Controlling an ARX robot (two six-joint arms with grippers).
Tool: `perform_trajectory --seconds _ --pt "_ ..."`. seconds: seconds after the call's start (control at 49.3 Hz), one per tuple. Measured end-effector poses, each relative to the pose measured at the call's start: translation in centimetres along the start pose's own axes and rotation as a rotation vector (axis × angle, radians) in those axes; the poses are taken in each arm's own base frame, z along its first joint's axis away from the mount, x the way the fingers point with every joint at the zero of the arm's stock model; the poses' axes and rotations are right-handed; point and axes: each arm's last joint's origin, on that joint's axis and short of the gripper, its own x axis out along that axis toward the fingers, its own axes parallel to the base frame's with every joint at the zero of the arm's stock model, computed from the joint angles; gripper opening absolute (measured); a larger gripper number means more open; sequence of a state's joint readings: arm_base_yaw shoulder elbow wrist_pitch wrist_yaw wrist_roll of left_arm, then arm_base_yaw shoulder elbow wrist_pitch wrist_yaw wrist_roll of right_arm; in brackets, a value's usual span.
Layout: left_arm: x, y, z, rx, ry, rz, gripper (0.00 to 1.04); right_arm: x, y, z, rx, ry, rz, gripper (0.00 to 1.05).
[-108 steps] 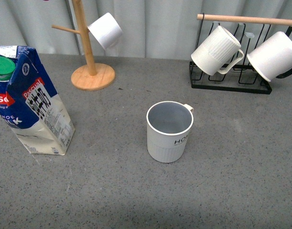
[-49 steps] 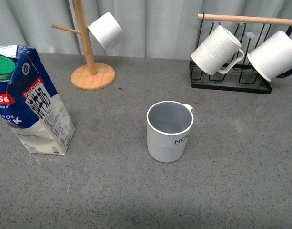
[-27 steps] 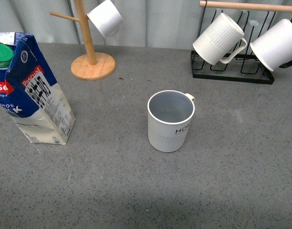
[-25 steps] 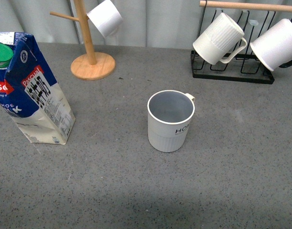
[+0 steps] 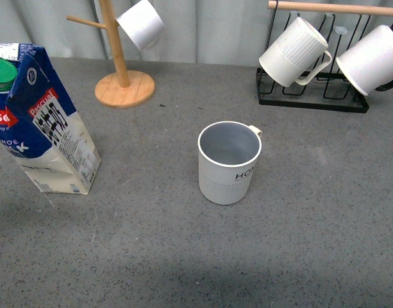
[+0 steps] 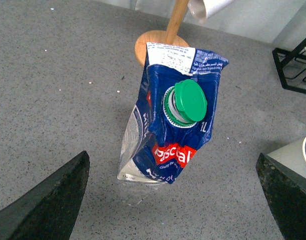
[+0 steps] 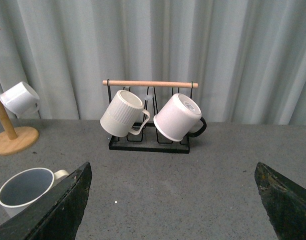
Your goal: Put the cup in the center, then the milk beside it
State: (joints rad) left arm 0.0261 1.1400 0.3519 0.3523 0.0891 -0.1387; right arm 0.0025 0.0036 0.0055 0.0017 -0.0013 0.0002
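Note:
The cup [image 5: 229, 162], off-white with a ribbed lower half and black lettering, stands upright mid-table, its small handle toward the back right. It also shows in the right wrist view as the cup [image 7: 28, 189]. The milk [image 5: 42, 122], a blue and white carton with a green cap, stands at the table's left, well apart from the cup. In the left wrist view the milk [image 6: 172, 120] sits below my open left gripper [image 6: 173, 200], between its wide-spread fingers. My right gripper [image 7: 173, 200] is open over bare table with nothing between its fingers. Neither arm shows in the front view.
A wooden mug tree [image 5: 121, 70] holding a plain white mug [image 5: 142, 24] stands at the back left. A black wire rack [image 5: 311, 96] at the back right carries a ribbed white mug [image 5: 292, 52] and a smooth white mug [image 5: 370, 61]. A grey curtain hangs behind.
The front view has shifted slightly, so the back objects sit higher in frame. The cup and milk stand where they were.

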Motion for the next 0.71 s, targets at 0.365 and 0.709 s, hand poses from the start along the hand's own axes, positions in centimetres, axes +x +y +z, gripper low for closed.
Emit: perform_trajectory --seconds 0.365,0.709 --pt "2.6 -0.9 -0.3 0.055 0.088 -0.094 0.98 0.0 0.0 0.0 0.0 0.0 0.0 0.95" --pt "4.9 -0.8 -1.0 0.092 0.138 -0.071 0.98 0.0 0.0 0.0 0.0 0.0 0.0 0.95"
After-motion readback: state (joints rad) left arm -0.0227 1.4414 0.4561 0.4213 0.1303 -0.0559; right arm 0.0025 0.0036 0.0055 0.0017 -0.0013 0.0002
